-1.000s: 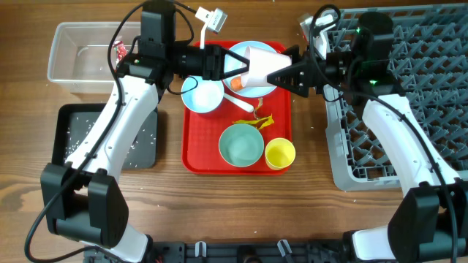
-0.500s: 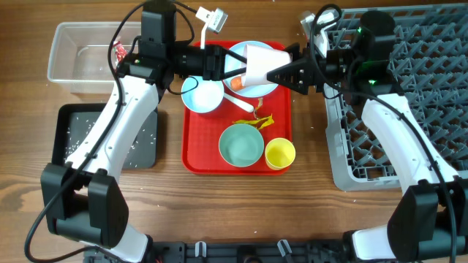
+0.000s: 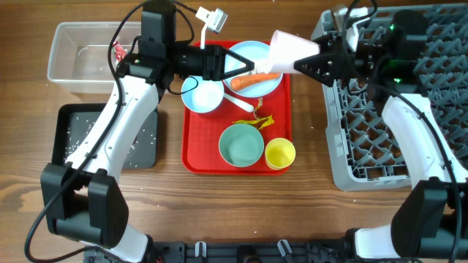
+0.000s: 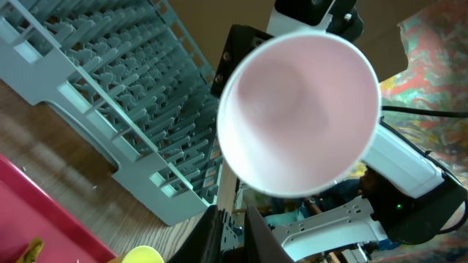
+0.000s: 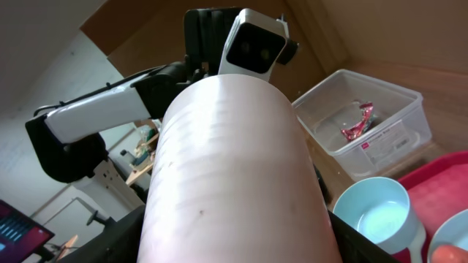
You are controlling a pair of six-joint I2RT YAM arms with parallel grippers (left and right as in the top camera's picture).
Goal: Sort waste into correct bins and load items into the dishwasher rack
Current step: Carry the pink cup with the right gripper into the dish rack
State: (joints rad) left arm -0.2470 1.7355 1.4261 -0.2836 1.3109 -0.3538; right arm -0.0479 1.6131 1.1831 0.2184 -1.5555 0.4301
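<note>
Beside the rack, cluttered red tray.

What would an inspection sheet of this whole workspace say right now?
surface: wooden table with a red tray on it.
job's things: pink cup held between tray and rack; carrot on blue plate; light blue bowl, spoon, yellow wrapper, teal bowl, yellow cup on tray; red wrapper in clear tub; rice in black bin.
clutter: nothing seen.
end effectors: right end effector shut on pink cup; left end effector empty above plate, gap unclear.
cables: black leads along both arms, white plug.
surroundings: blurred room, a screen.
</note>
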